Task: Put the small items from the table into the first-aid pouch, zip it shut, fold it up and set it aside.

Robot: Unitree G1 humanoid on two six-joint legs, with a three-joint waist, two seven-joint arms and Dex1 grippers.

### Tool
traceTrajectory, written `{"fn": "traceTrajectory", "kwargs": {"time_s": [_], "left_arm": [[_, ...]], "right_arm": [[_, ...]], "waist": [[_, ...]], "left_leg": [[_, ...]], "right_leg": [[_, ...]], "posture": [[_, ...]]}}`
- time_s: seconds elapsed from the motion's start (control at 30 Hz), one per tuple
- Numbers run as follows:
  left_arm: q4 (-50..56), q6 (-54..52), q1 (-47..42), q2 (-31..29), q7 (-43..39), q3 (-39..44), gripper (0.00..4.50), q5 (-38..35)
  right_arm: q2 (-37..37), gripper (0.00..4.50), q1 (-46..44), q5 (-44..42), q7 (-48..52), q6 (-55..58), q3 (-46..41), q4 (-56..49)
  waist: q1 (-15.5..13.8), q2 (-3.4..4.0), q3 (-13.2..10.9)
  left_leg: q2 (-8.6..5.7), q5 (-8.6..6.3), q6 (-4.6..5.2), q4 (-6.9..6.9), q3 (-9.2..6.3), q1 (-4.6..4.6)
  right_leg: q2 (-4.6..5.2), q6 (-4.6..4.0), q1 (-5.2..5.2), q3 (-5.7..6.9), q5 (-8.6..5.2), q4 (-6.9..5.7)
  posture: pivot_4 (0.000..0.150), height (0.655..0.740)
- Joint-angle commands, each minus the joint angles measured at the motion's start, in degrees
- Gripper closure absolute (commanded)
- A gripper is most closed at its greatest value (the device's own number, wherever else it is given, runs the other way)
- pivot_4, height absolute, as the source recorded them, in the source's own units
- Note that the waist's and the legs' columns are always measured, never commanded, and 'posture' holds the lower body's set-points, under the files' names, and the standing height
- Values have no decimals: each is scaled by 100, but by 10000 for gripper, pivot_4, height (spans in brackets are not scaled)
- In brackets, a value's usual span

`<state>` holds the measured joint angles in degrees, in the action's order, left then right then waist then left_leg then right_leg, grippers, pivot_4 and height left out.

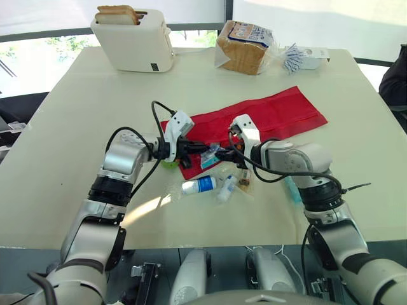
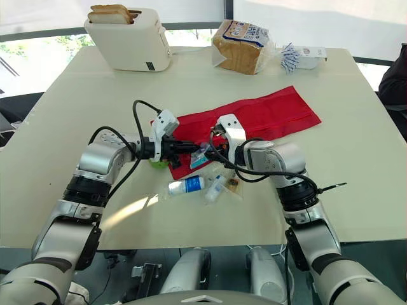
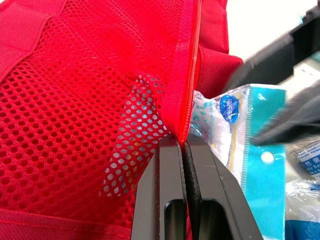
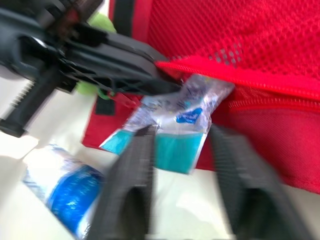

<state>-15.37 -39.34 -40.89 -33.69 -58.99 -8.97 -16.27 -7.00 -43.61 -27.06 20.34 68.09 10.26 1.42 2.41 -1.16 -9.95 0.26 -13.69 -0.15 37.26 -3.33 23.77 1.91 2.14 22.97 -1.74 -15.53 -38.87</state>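
The left gripper [image 3: 185,142] clamps its fingers on the zip edge of the red mesh pouch [image 3: 75,100]; the right gripper [image 4: 182,135], fingers apart, straddles a crinkly teal packet [image 4: 177,150].

Pouch [image 1: 267,114]: solid red outside; the inner pocket is red mesh, with small round holes all over and a red zip edge. Packet [image 4: 172,147]: clear, with a teal band across one end, a round blue mark and fine blue print. Bottle [image 1: 199,185]: white with a blue label. Left hand [image 3: 185,145] and right hand [image 4: 182,132]: black-fingered. Small green thing [image 1: 168,164]: bright lime. Desk [image 1: 76,114]: pale cream, plain. Toaster [image 1: 137,44]: cream-white. Bread slices [image 1: 117,14]: tan with a brown crust.
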Motion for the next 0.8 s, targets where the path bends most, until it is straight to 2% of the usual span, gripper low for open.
{"fn": "traceTrajectory", "kwargs": {"time_s": [0.03, 0.4, 0.57, 0.73, 0.8], "left_arm": [[242, 80, -5, -67, -77, 179, 45000, -96], [483, 46, 80, -71, -164, 265, 45000, -179], [503, -37, 53, -77, -37, 318, 45000, -157], [298, 20, -47, -113, 3, 302, 45000, -77], [226, 47, -72, -120, -3, 309, 45000, -74]], "right_arm": [[112, 44791, -56, 73, 25, -228, -57, 41], [896, 44791, -301, 389, -488, -932, -579, 895], [1278, 44791, -357, 554, -572, -1363, -558, 1270], [1068, 44791, -246, 759, -138, -1655, -207, 1141], [786, 39336, -133, 708, 131, -1580, -128, 742]], "waist": [[0, 0, 0], [9, 0, 0], [9, 0, 0], [2, 1, -1], [-6, 1, -1]], "left_leg": [[0, 0, 0, 0, 0, 0], [1, 0, -1, -1, 0, -1], [1, 0, -1, -1, -1, -1], [0, 1, -1, -1, 0, -1], [-1, 1, -1, -1, -1, -1]], "right_leg": [[0, 0, 0, 0, 0, 0], [-1, 0, 1, 0, 0, -1], [-1, 0, 1, 0, 0, 0], [-1, 0, 1, 0, 0, 0], [0, 0, 1, 0, 0, 1]], "posture": [[1500, 7400], [1500, 7400], [1500, 7400], [1500, 7400], [1500, 7400]]}}
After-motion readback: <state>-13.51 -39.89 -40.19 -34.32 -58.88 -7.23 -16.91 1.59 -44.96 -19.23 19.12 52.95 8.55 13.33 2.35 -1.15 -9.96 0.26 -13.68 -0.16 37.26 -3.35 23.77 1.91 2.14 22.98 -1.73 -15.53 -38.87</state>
